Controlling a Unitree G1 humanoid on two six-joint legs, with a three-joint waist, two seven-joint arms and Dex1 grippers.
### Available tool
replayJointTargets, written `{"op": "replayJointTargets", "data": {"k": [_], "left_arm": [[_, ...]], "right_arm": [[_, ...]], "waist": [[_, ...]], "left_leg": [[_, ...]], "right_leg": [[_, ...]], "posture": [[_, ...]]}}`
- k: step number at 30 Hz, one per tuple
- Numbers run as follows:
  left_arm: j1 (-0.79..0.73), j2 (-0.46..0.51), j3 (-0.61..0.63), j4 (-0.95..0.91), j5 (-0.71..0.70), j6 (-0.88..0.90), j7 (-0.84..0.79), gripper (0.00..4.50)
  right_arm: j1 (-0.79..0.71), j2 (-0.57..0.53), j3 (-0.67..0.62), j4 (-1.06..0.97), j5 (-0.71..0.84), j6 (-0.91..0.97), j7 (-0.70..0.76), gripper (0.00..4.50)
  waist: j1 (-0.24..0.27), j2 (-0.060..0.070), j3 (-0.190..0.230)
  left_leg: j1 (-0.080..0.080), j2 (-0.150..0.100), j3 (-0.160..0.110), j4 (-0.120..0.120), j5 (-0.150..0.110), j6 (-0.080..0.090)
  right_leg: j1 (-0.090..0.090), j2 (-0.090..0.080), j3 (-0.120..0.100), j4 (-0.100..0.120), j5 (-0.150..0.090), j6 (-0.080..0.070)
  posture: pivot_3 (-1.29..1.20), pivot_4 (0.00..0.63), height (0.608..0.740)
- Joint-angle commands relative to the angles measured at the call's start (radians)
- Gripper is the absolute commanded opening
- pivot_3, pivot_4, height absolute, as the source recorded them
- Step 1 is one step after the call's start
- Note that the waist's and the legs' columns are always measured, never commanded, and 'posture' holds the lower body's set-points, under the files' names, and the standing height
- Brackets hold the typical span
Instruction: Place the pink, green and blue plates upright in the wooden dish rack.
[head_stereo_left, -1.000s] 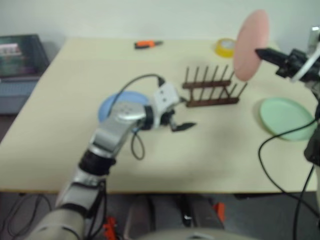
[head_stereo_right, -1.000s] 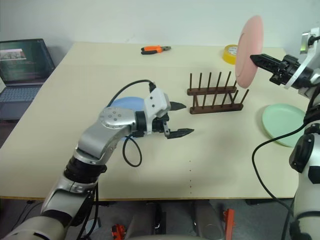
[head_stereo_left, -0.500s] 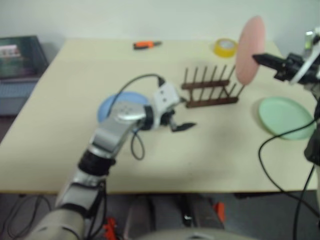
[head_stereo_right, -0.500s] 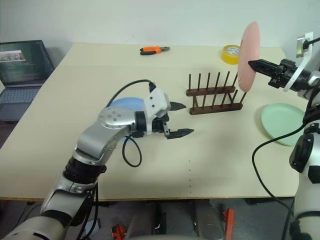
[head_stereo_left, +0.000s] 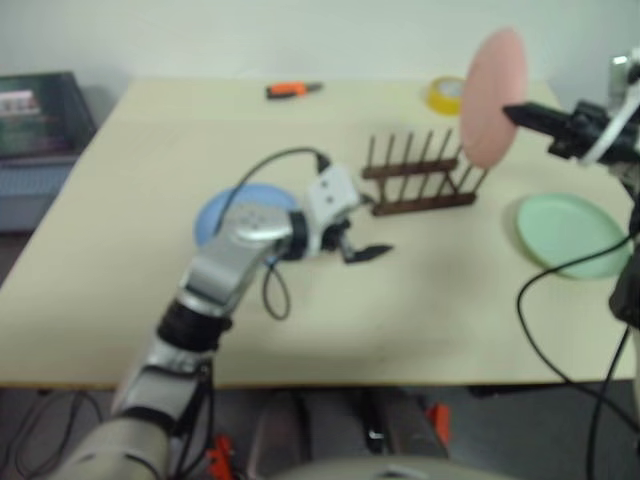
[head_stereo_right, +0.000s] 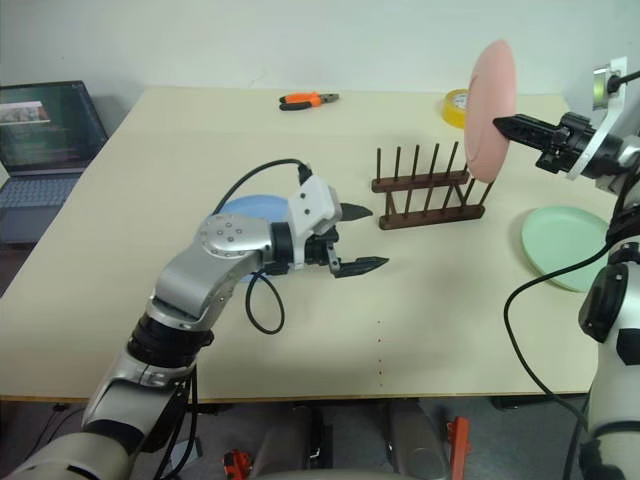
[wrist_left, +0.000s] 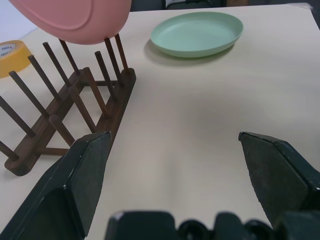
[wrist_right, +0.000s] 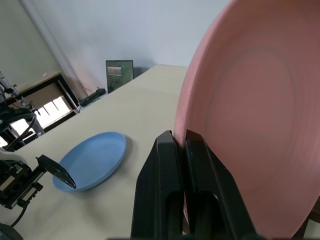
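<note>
The right gripper (head_stereo_right: 510, 125) has its fingers clamped on the pink plate (head_stereo_right: 490, 110), which is still upright by the right end of the wooden dish rack (head_stereo_right: 428, 190), nearly ready for lowering between pegs. The left gripper (head_stereo_right: 362, 238) hangs with fingers apart, the blue plate (head_stereo_right: 240, 212) behind them, the green plate (head_stereo_right: 562, 245) on the bench (head_stereo_right: 150, 180).

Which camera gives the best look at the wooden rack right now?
The left wrist view: the rack is close there, its pegs and both rails easy to tell apart, with the pink plate just above its pegs. The two eye views show the whole rack from farther off, mid-table. The right wrist view shows the pink plate and the blue plate instead.
</note>
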Motion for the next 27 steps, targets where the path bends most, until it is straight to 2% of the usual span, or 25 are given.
{"op": "replayJointTargets", "data": {"k": [1,18,27], "left_arm": [[-0.007,-0.003,0.017,-0.040,-0.003,-0.008,0.008,4.50],[-0.009,-0.022,0.002,-0.043,0.001,-0.012,0.014,4.50],[-0.006,-0.021,0.001,-0.050,0.006,-0.009,0.015,4.50]], "right_arm": [[-0.017,-0.010,0.011,-0.019,-0.015,-0.016,-0.003,0.04],[-0.046,-0.020,0.048,0.028,-0.077,-0.067,-0.010,0.04],[-0.034,-0.004,0.054,-0.012,-0.083,-0.039,-0.024,0.04]], "waist": [[0.000,0.000,0.000],[0.000,0.000,0.000],[0.000,0.000,0.000]], "left_leg": [[0.000,0.000,0.000,0.000,0.000,0.000],[0.001,0.000,0.001,0.000,0.000,0.000],[0.002,0.000,0.001,0.000,0.000,0.000]], "right_leg": [[0.000,0.000,0.000,0.000,0.000,0.000],[0.000,0.000,0.001,0.000,0.000,0.000],[0.000,0.000,0.002,0.001,0.000,0.000]], "posture": [[0.00,0.150,0.740],[0.00,0.150,0.740],[0.00,0.150,0.740]]}}
